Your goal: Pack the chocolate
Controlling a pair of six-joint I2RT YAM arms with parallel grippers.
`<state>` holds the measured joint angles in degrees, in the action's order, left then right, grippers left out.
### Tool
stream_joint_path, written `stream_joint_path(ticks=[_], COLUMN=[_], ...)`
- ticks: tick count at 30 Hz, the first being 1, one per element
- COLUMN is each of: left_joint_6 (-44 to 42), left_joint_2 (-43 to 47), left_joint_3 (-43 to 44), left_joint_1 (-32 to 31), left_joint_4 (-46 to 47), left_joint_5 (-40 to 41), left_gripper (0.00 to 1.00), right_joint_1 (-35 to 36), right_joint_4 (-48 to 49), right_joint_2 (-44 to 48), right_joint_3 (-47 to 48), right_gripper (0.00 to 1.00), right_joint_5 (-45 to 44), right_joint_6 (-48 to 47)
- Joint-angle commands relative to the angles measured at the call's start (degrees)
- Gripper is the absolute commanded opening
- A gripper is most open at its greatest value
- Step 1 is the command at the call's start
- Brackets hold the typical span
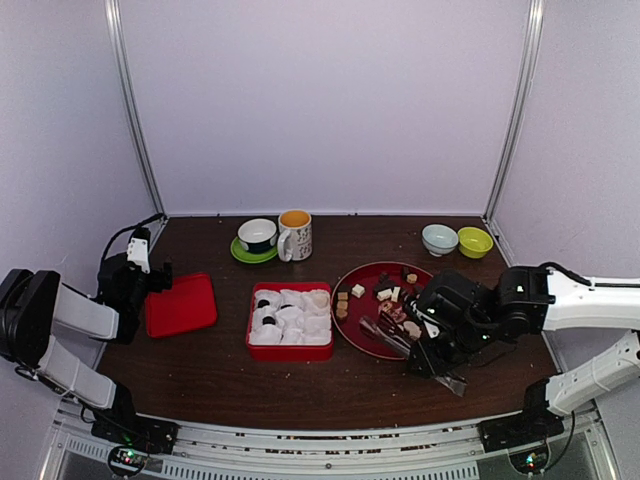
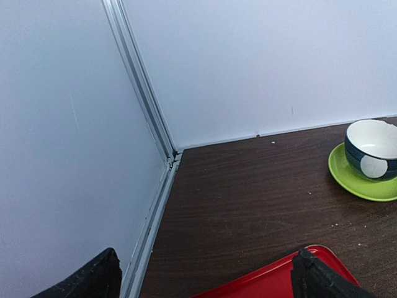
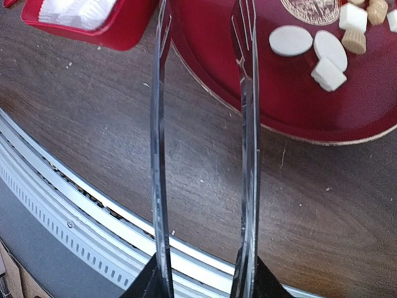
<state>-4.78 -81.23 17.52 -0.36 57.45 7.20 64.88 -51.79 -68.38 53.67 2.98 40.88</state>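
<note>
The chocolate (image 1: 385, 293), small dark, tan and cream pieces, lies on a round red plate (image 1: 352, 322); cream pieces (image 3: 327, 54) show in the right wrist view. A red box (image 1: 290, 350) holds white paper cups (image 1: 292, 318), some with dark pieces in them. My right gripper (image 1: 432, 352) is shut on the handle end of long metal tongs (image 3: 248, 124). Their two arms are spread and empty, the tips over the plate's near left rim (image 3: 205, 68). My left gripper (image 2: 205, 276) is open and empty at the far left, over the corner of a flat red lid (image 1: 181, 304).
A cup on a green saucer (image 1: 257, 237) and a mug (image 1: 295, 234) stand at the back centre; the cup also shows in the left wrist view (image 2: 372, 149). A pale bowl (image 1: 439, 239) and a green bowl (image 1: 474, 241) stand at the back right. Walls enclose three sides.
</note>
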Motion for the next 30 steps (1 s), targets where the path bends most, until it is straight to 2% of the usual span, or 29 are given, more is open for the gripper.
stream_joint_path(ticks=[1, 7, 15, 30], left_joint_6=[0.21, 0.21, 0.18, 0.19], left_joint_2=[-0.29, -0.33, -0.33, -0.33], left_joint_3=[-0.26, -0.27, -0.28, -0.25], left_joint_1=[0.36, 0.36, 0.36, 0.36], left_joint_4=[3.76, 3.79, 3.81, 3.75], left_joint_5=[-0.71, -0.72, -0.7, -0.7], left_gripper=[0.98, 0.98, 0.98, 0.98], right_joint_1=[-0.52, -2.23, -5.22, -8.64], right_joint_4=[-0.84, 3.25, 3.56, 7.05], right_joint_2=[3.11, 7.73, 8.83, 0.18], right_joint_3=[-4.47, -10.17, -12.96, -9.06], right_gripper=[0.39, 0.42, 0.43, 0.44], right_joint_5=[2.27, 4.09, 3.26, 3.15], right_joint_6=[4.51, 7.75, 7.96, 2.46])
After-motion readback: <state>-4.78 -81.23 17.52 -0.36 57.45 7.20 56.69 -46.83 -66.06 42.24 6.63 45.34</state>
